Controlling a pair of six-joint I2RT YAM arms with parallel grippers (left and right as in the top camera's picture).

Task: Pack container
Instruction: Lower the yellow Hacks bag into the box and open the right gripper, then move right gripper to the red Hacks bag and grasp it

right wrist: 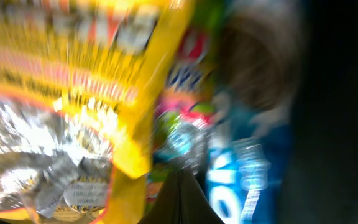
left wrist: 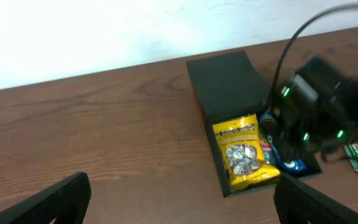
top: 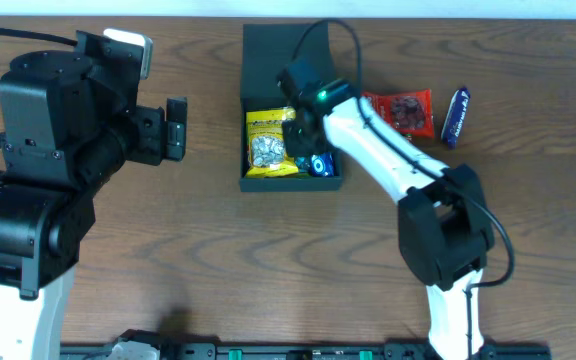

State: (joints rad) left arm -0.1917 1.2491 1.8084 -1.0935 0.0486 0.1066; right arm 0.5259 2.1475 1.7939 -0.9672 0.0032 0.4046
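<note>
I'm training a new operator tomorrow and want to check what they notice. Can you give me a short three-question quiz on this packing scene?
1. True or false: the yellow snack packet lies inside the black container.
2. Which arm reaches into the container? A) left B) right
3. Fill in: the red packet and the dark blue packet lie on the table, on the container's ____ side.

Key: 1 true; 2 B, the right arm; 3 right.

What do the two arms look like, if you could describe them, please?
Both arms are black-jointed with white links. The left arm has bulky black housings and a black pincer; the right arm shows a green light and a looping black cable.
</note>
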